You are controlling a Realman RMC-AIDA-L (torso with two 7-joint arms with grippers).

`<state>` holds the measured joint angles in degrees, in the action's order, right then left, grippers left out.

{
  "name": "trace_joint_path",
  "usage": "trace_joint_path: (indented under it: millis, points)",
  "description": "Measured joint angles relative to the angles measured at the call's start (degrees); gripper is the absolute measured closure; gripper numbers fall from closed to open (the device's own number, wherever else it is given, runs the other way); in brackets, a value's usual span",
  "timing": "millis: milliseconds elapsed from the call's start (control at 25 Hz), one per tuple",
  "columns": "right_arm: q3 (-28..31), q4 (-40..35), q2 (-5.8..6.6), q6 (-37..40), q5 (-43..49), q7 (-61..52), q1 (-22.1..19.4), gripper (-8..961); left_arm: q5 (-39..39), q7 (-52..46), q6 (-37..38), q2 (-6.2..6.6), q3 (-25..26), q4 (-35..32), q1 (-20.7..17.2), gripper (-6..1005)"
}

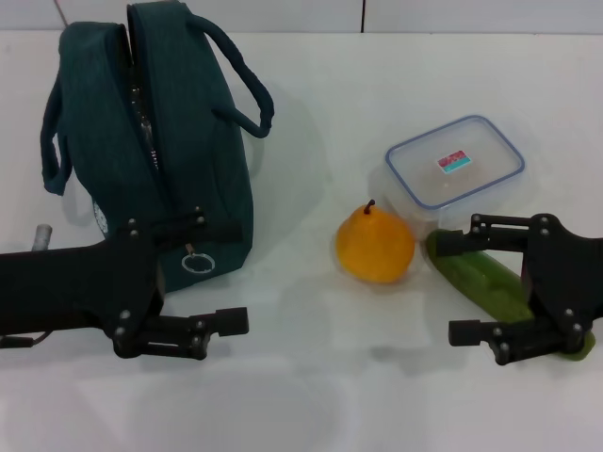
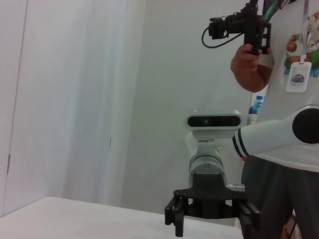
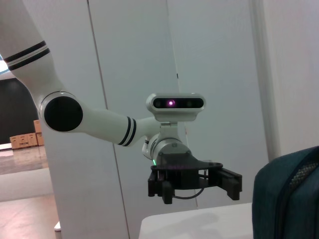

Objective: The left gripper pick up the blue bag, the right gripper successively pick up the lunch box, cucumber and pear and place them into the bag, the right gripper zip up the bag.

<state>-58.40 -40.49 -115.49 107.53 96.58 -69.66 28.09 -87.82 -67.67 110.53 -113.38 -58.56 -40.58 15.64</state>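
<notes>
The blue bag [image 1: 160, 141] stands upright at the far left of the white table, its top zip line facing up and a metal ring pull [image 1: 198, 262] hanging at its near end; its edge also shows in the right wrist view [image 3: 289, 199]. My left gripper [image 1: 221, 275] is open just in front of that near end, holding nothing, and appears as the left gripper [image 3: 199, 195]. The pear [image 1: 375, 247] sits mid-table, the lunch box [image 1: 454, 174] behind it. The cucumber [image 1: 485, 278] lies partly under my open, empty right gripper [image 1: 459, 285], seen too as the right gripper [image 2: 213, 229].
The table [image 1: 311, 377] is bare white in front of both grippers. Beyond the table a person [image 2: 284, 74] stands holding a camera. A small grey cylinder [image 1: 41, 235] pokes out beside the left arm.
</notes>
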Motion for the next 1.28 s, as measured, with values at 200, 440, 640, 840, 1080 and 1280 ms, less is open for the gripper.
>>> trace_joint_path:
  millis: [200, 440, 640, 840, 1080, 1280]
  points:
    - [-0.3, 0.0, 0.0, 0.0, 0.0, 0.1, 0.1, 108, 0.1, 0.0, -0.2, 0.1, 0.0, 0.1, 0.2, 112]
    - [-0.2, 0.0, 0.0, -0.4, 0.0, 0.2, 0.5, 108, -0.5, 0.0, -0.2, -0.05, 1.4, 0.1, 0.3, 118]
    - [-0.2, 0.0, 0.02, -0.6, 0.0, 0.2, 0.7, 107, 0.1, 0.0, 0.0, 0.06, 4.3, 0.1, 0.0, 123]
    - [0.0, 0.0, 0.08, -1.2, 0.0, 0.2, 0.7, 107, 0.5, -1.3, -0.3, -1.68, 20.9, 0.8, 0.4, 128]
    - [0.1, 0.4, 0.08, -2.7, 0.0, 0.2, 0.7, 107, 0.8, -11.7, -10.0, -2.46, 34.7, 1.0, 4.5, 134]
    - [0.2, 1.1, 0.01, -2.9, 0.0, 0.2, 0.7, 108, -1.2, -21.9, -24.2, -2.17, 34.7, 0.4, 6.6, 139]
